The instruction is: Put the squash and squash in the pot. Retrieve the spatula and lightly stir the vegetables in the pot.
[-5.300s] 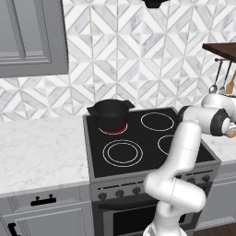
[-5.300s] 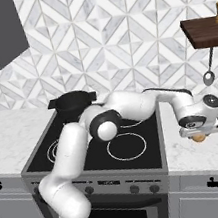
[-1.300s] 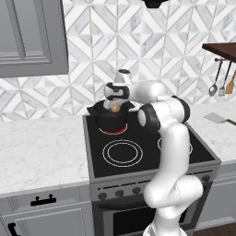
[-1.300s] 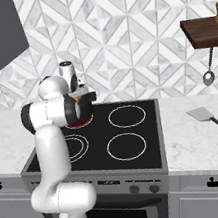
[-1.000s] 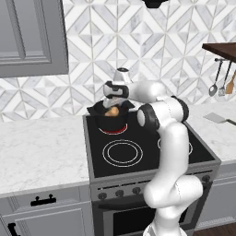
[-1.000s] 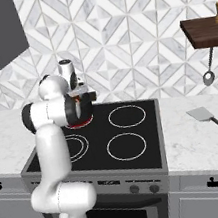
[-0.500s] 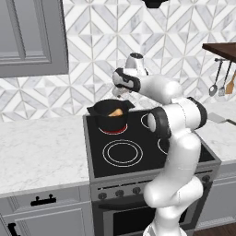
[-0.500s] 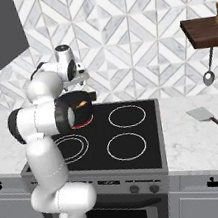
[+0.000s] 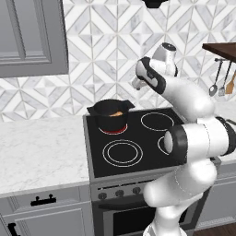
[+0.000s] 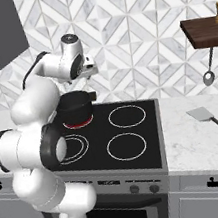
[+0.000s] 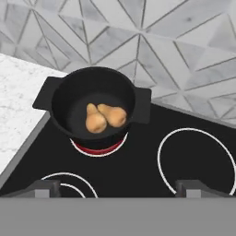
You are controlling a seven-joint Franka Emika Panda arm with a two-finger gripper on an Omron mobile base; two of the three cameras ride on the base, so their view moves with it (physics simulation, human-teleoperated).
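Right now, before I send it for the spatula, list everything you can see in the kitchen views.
squashes: two, tan-orange, side by side inside the pot
pot: one, black, on the rear left burner, which glows red under it
stove: one, black top with white burner rings, knobs on its front
spatula: one, grey, flat on the counter to the right of the stove
hung utensils: three, two steel and one wooden, under the wooden shelf
shelf: one, dark wood, upper right wall
counter: white marble, on both sides of the stove
cabinet: one, grey, upper left wall
pincer: one, dark tips apart, empty, above the stove facing the pot
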